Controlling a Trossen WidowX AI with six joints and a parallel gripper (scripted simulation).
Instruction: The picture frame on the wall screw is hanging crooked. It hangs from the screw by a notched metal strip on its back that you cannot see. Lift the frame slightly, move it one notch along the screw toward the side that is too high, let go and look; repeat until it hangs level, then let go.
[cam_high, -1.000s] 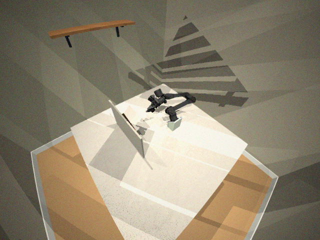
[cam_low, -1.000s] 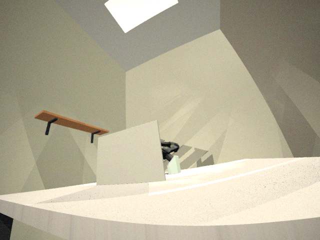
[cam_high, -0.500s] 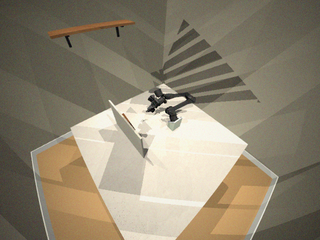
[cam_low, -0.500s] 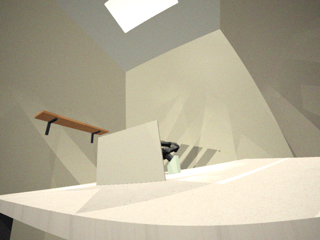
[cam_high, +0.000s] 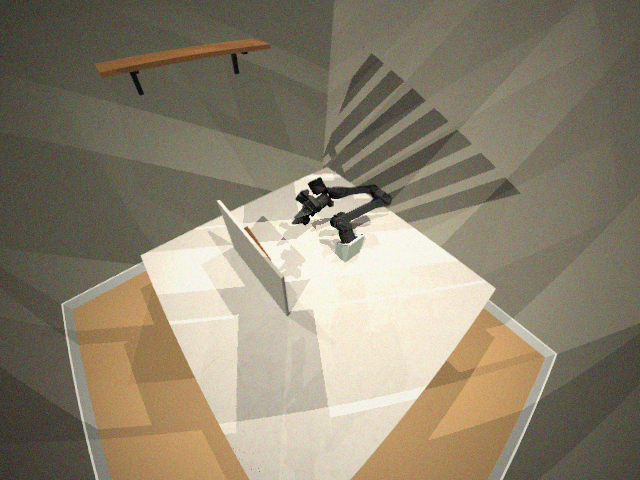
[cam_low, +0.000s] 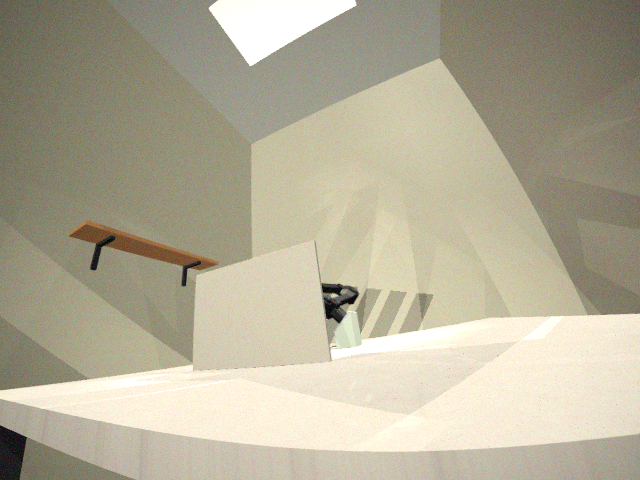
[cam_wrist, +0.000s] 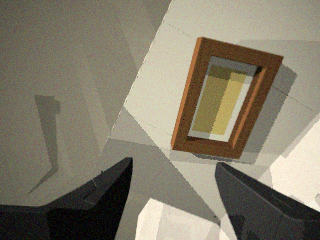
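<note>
The brown picture frame (cam_wrist: 212, 148) (cam_high: 256, 241) hangs on the near face of the upright grey panel (cam_wrist: 155, 111) (cam_high: 253, 268) (cam_low: 258, 315). In the wrist view it looks slanted, and its long left side is not parallel to the panel's edge. I cannot tell from these views which side is higher. The screw and notched strip are hidden. My gripper (cam_wrist: 174, 166) (cam_high: 299, 222) is open, with nothing between the fingers. It is in front of the panel, apart from the frame, which appears beyond and above the right fingertip in the wrist view. The panel hides the frame and gripper in the exterior view.
The black arm (cam_high: 361, 207) (cam_low: 347, 296) rises from a pale green base block (cam_high: 348, 249) (cam_low: 349, 330) on the white table (cam_high: 382, 335) (cam_low: 465, 403). An orange-brown shelf (cam_high: 180, 55) (cam_low: 149, 248) is on the room wall, far from the arm. Striped shadows cross the scene.
</note>
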